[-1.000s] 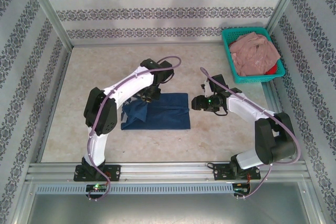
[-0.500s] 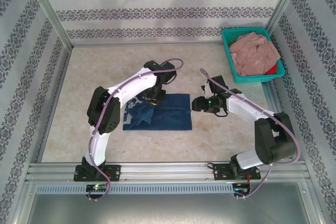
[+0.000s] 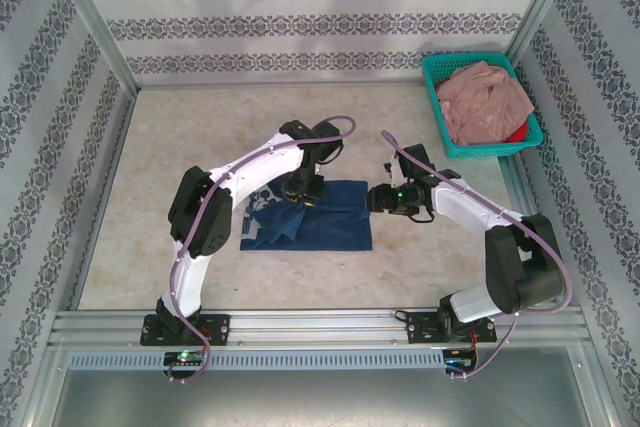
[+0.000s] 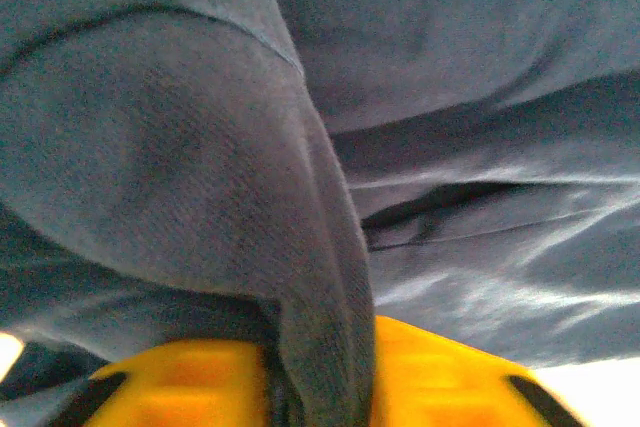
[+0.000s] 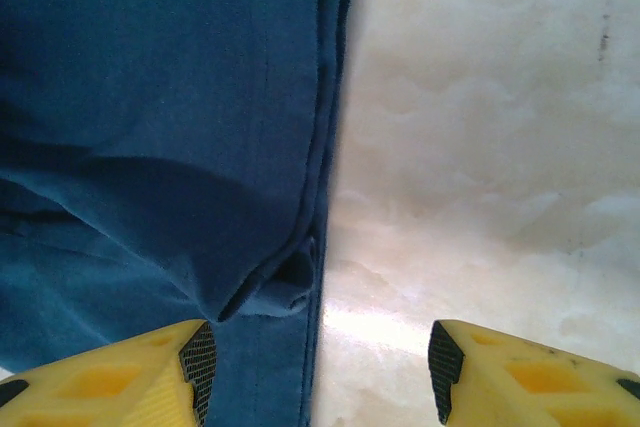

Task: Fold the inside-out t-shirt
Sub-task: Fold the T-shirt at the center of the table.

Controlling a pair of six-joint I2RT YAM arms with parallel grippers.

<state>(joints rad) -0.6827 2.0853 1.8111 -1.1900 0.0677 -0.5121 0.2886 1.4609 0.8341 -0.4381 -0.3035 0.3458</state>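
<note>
In the middle of the pale worktop (image 3: 200,137), the inside-out t-shirt (image 3: 335,225) is lying as a dark navy rectangle, its right half flat and fairly smooth, its left end bunched and wrinkled. I am watching the left arm arching over it from the left, with the left pincer (image 3: 301,192) pointing down onto the upper middle of the cloth. Through the left wrist camera, a thick fold of navy knit is running down between the two yellow fingers (image 4: 180,387) and hiding the gap, so I cannot tell whether that pincer is clenching the fold or letting it go. The right pincer (image 3: 374,197) is hovering low just beside the shirt's right edge. Its own yellow fingertips (image 5: 110,372) are standing wide apart, released and grasping nothing, with bare worktop and the shirt's hemmed edge lying below the gap. In that wrist view the hem is showing a doubled, stitched border, and a small curl of cloth is turning over where one layer is lifting off the one beneath. A sizeable white printed graphic is showing near the shirt's crumpled left end in the overhead view. At the far right corner, well apart from the shirt, a teal basket (image 3: 433,97) is holding a dusty pink garment (image 3: 487,99), and something red (image 3: 516,134) is peeking out at its near right corner.
</note>
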